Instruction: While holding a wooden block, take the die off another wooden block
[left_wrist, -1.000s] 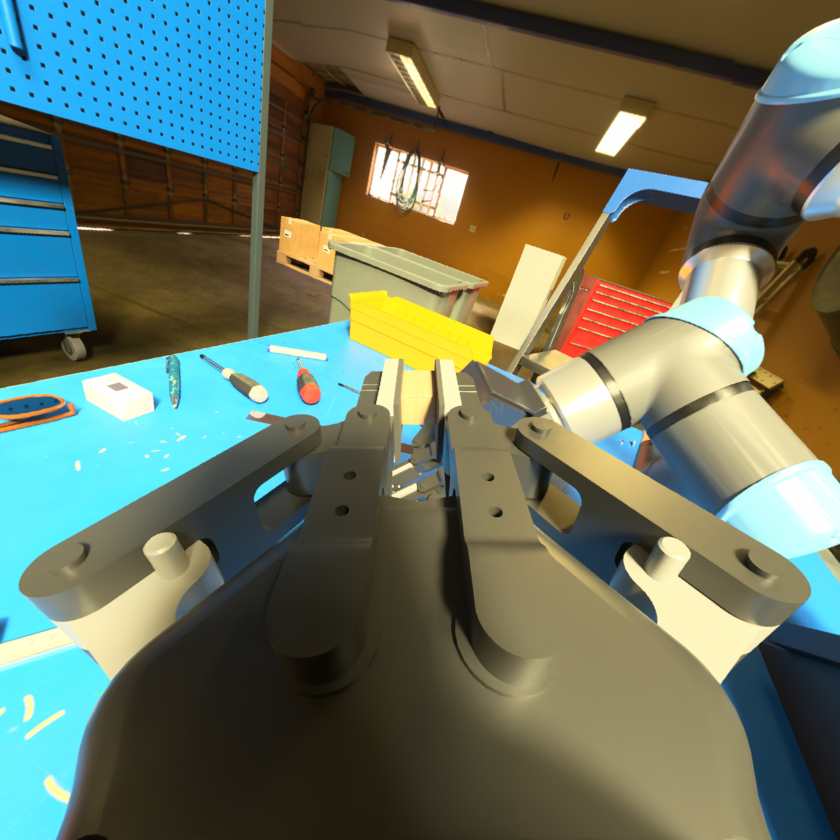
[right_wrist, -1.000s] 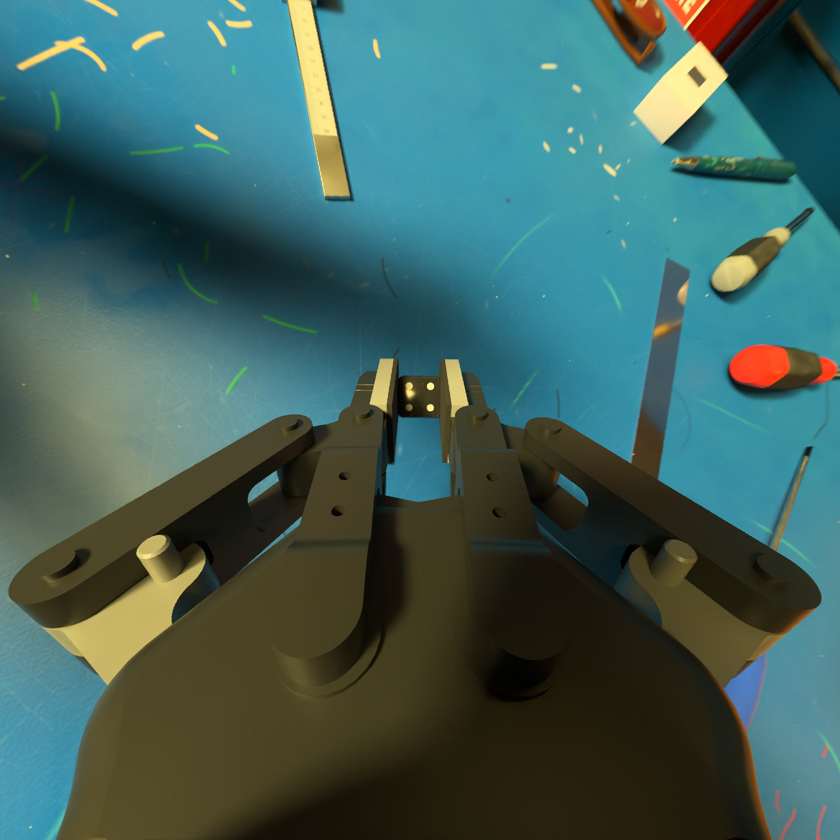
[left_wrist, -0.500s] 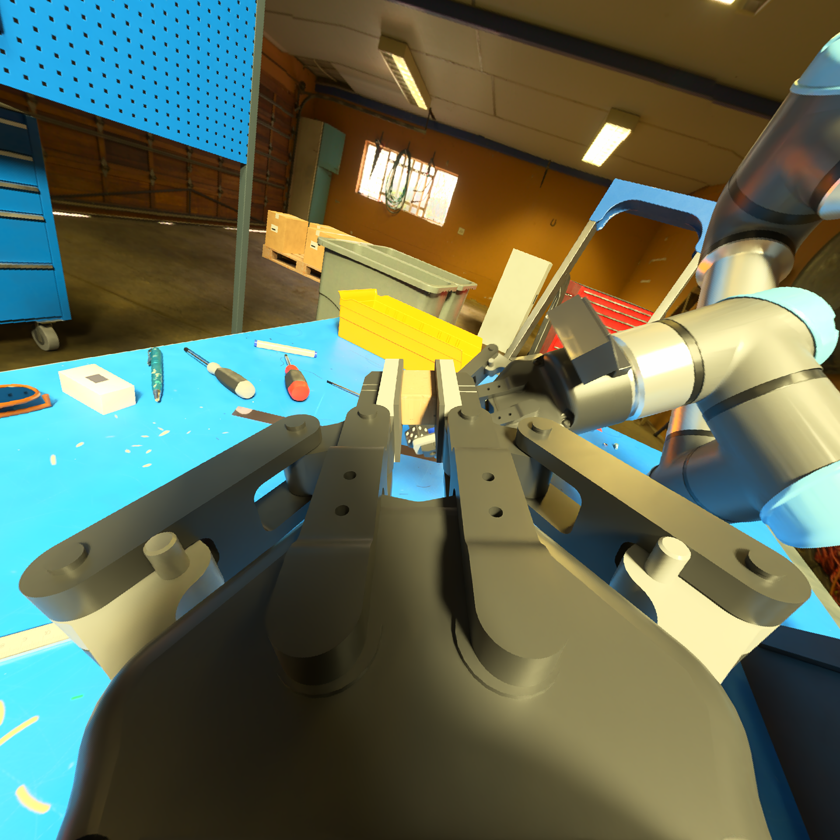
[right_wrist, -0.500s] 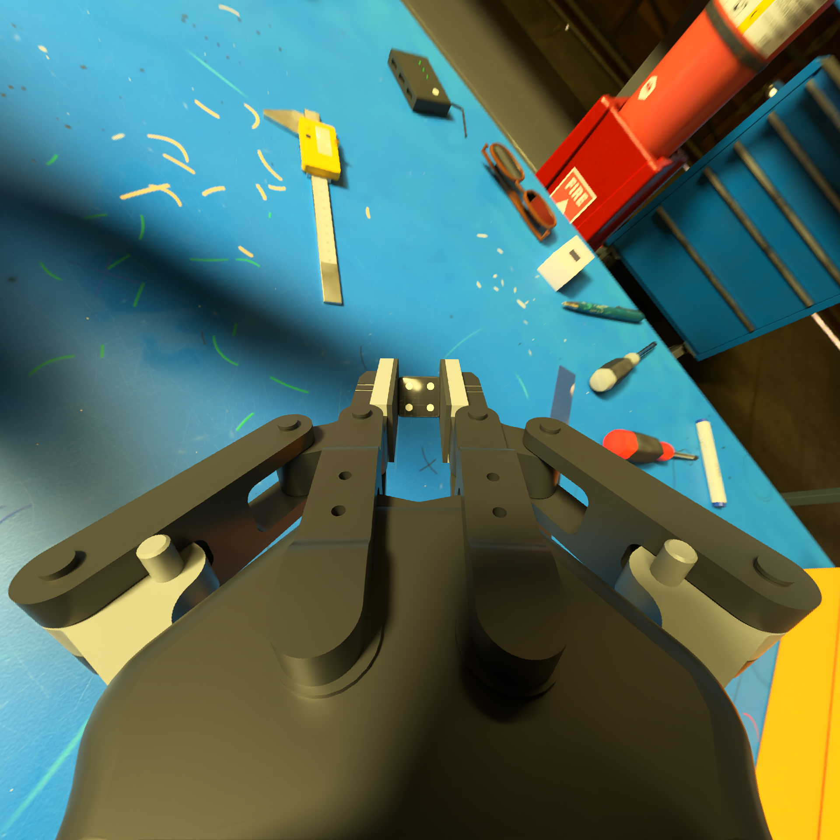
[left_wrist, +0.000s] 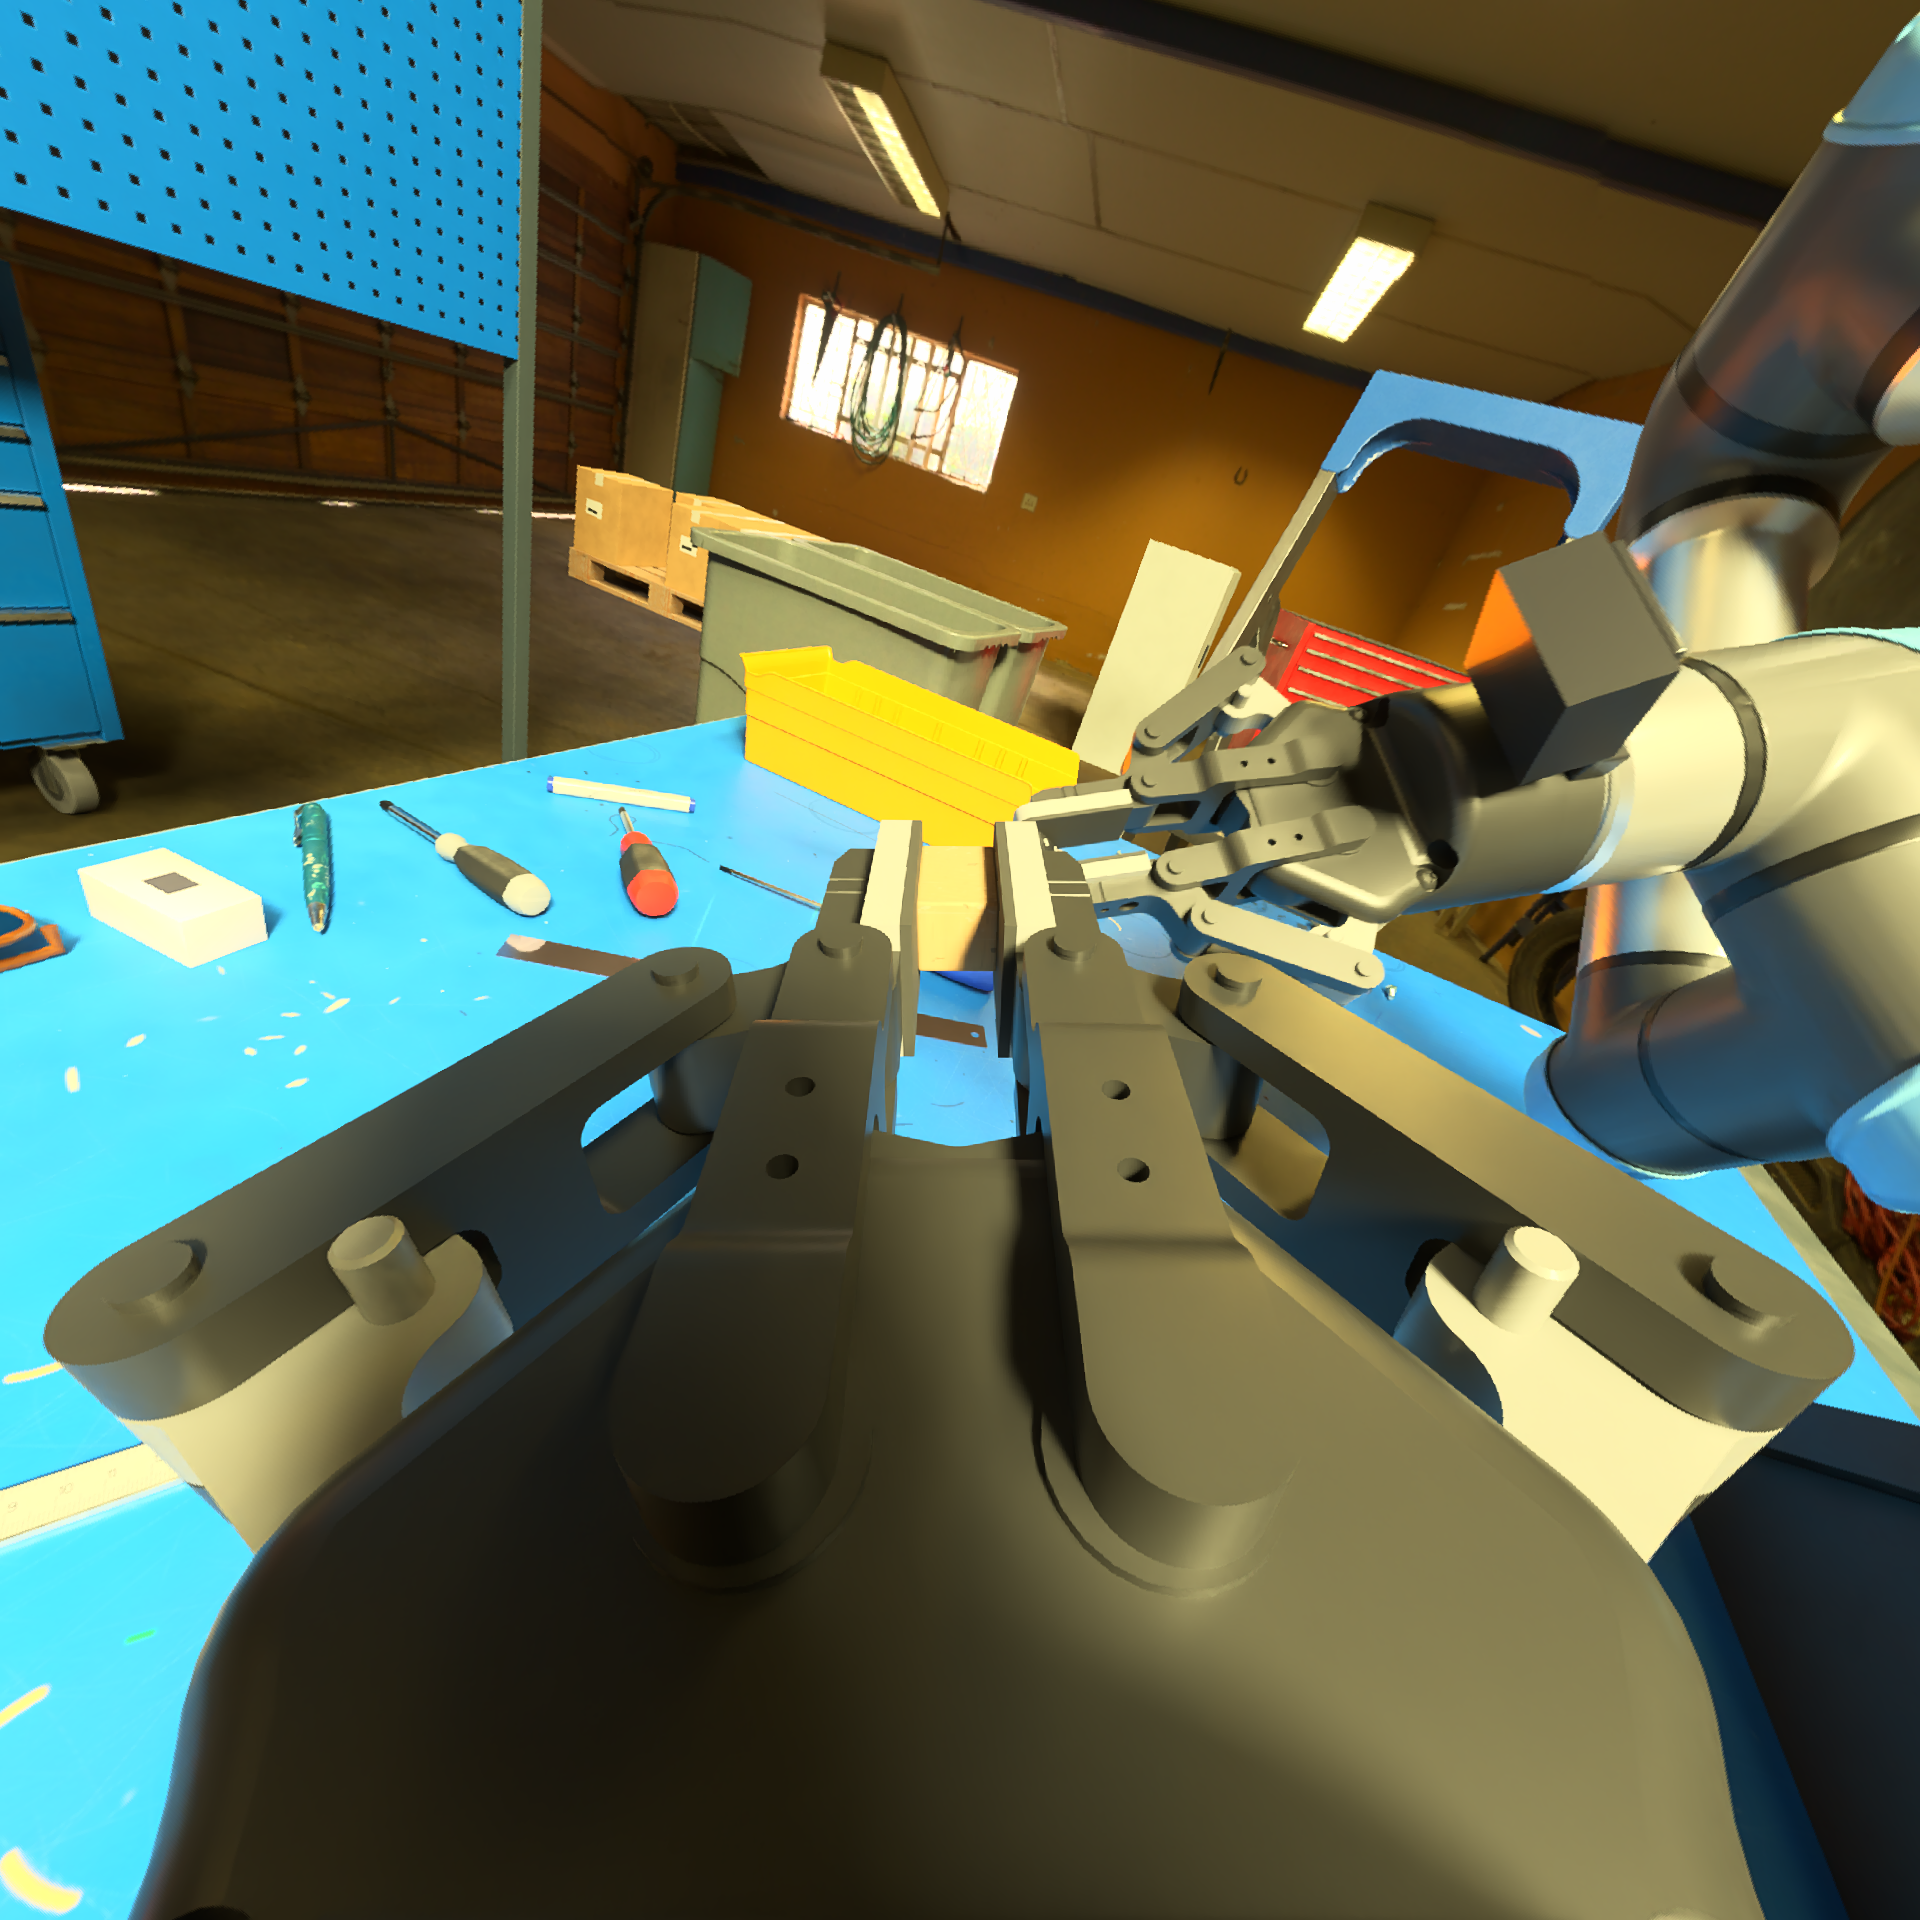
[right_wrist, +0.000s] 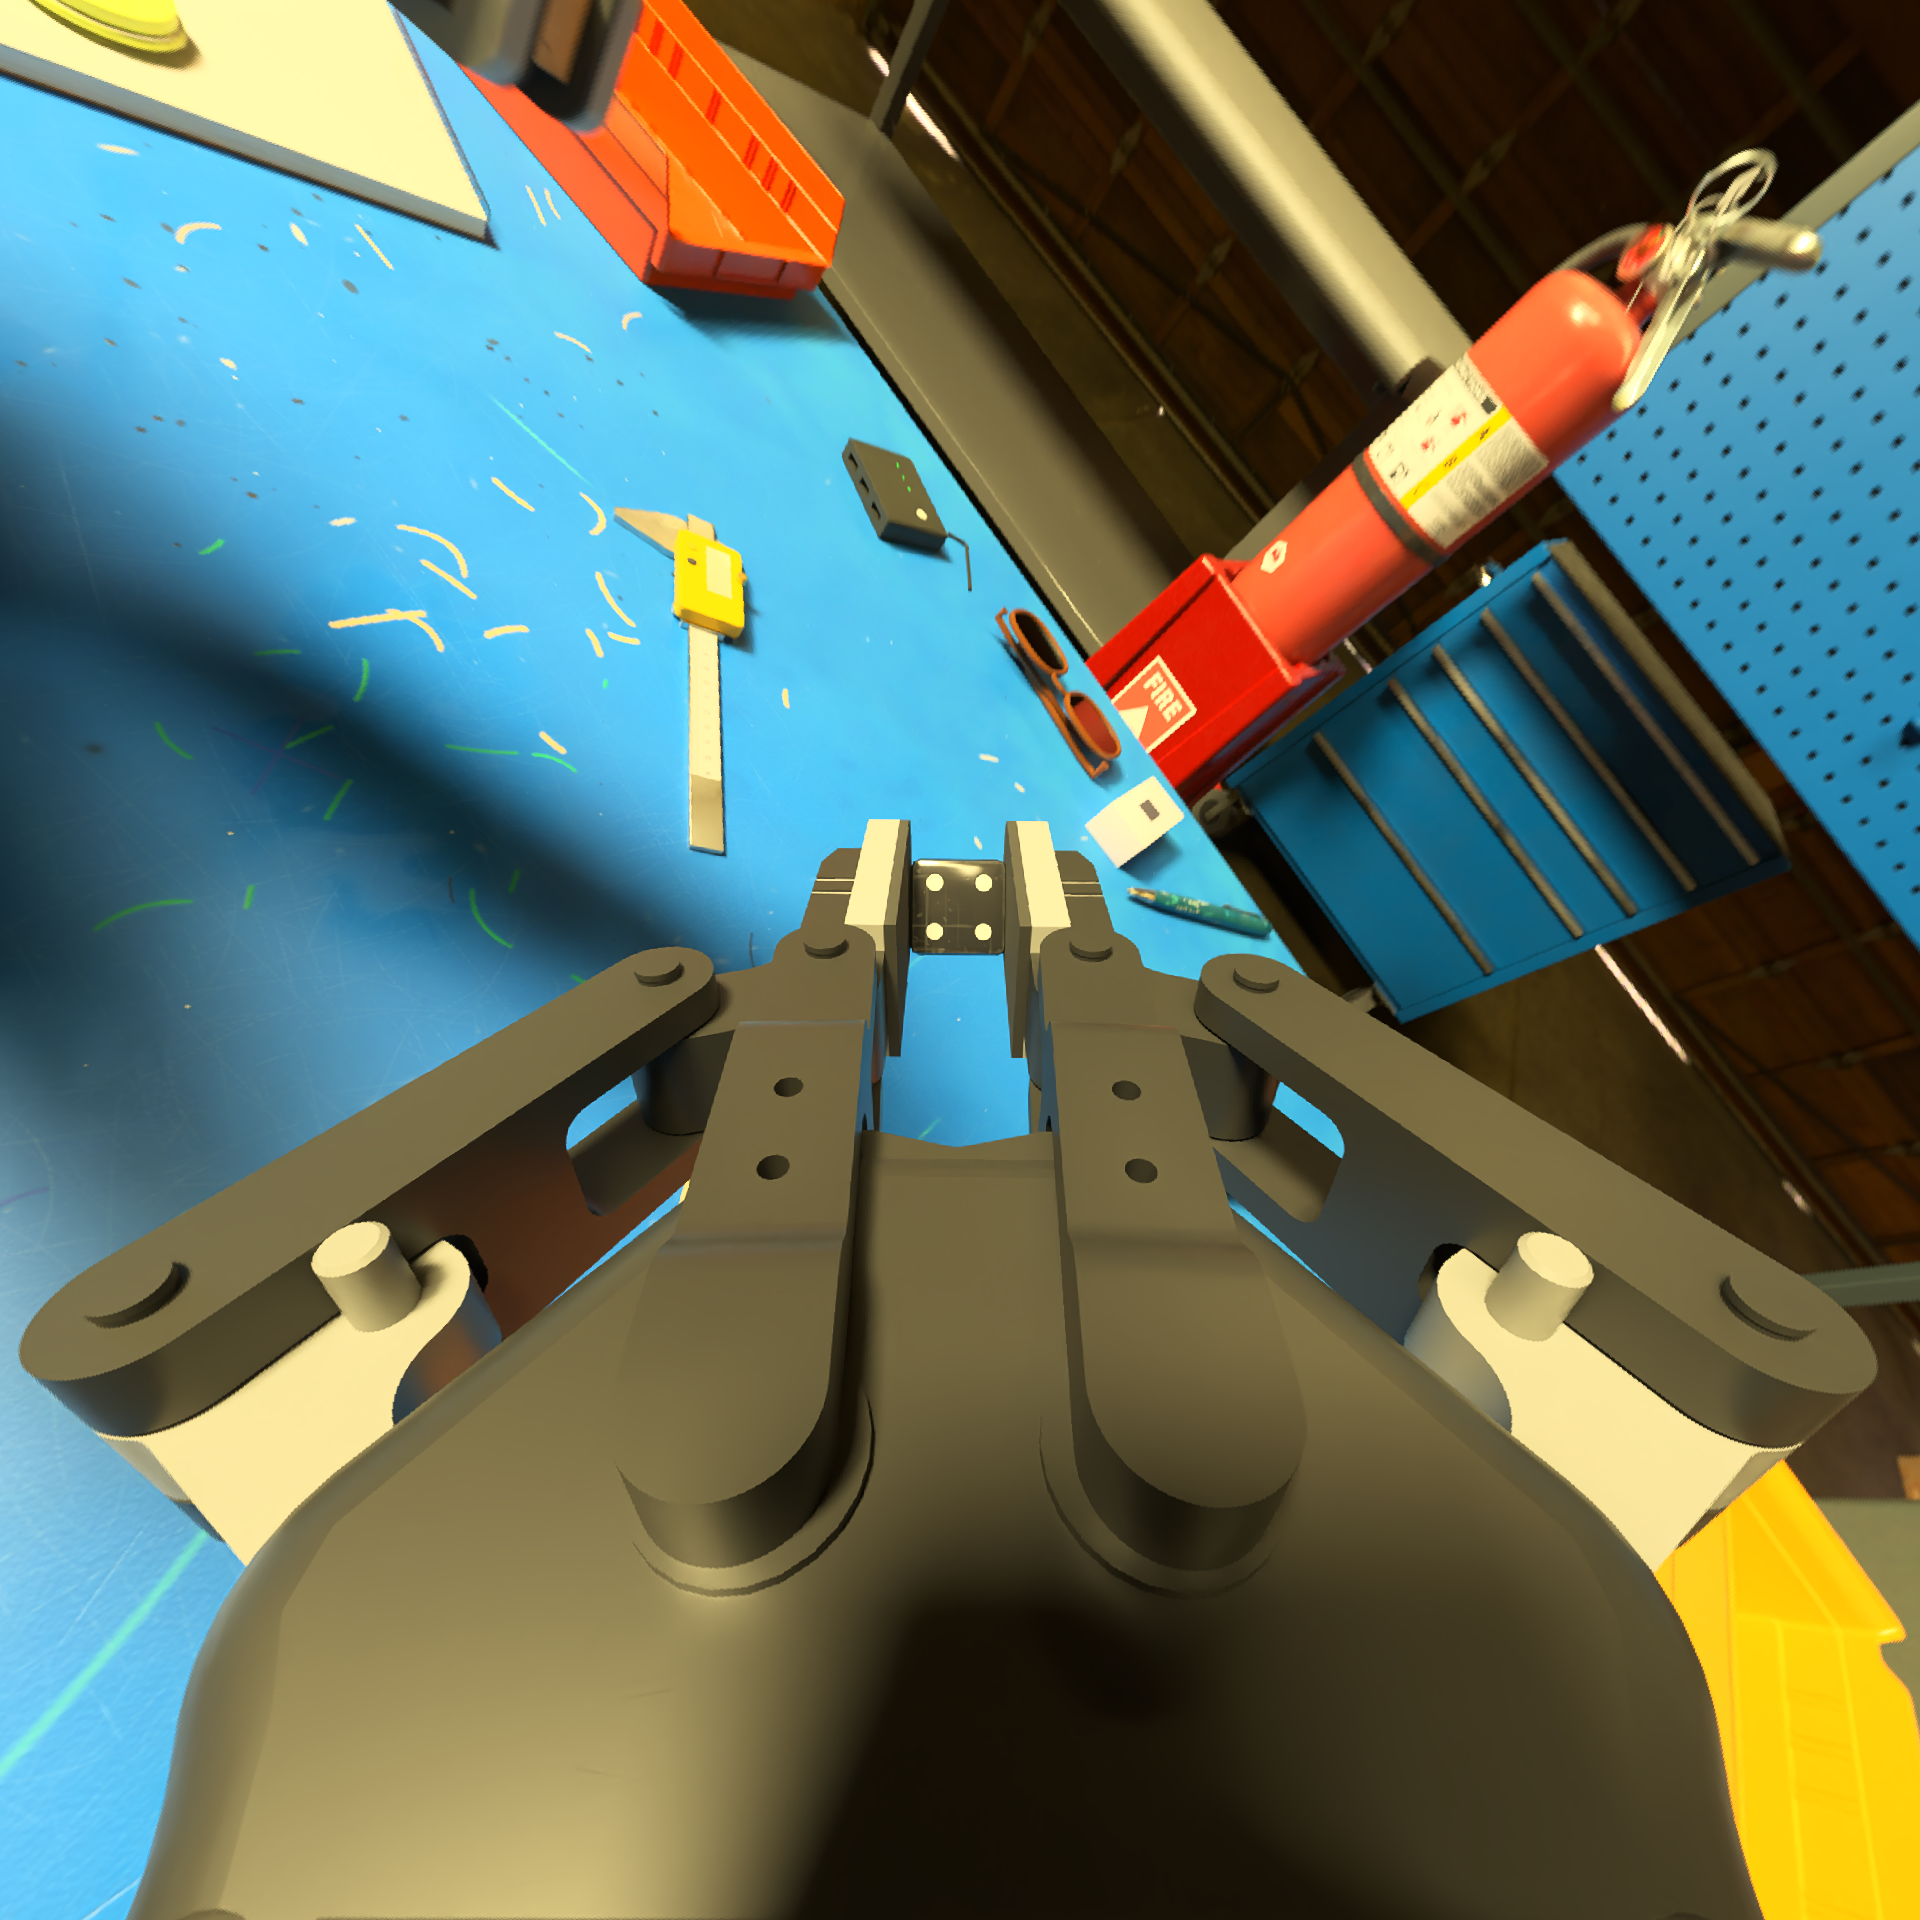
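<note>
I see my left gripper (left_wrist: 956, 883) clamped on a wooden block (left_wrist: 954, 902) at 12 o'clock above the blue bench (left_wrist: 312, 1039), my right gripper (right_wrist: 958, 883) pinching the black die (right_wrist: 958, 906), its own fingers (left_wrist: 1075, 805) at 1 o'clock of the block.

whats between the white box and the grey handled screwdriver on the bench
In the left wrist view, a green pen lies between the white box and the grey-handled screwdriver, apart from both on the blue bench.
</note>
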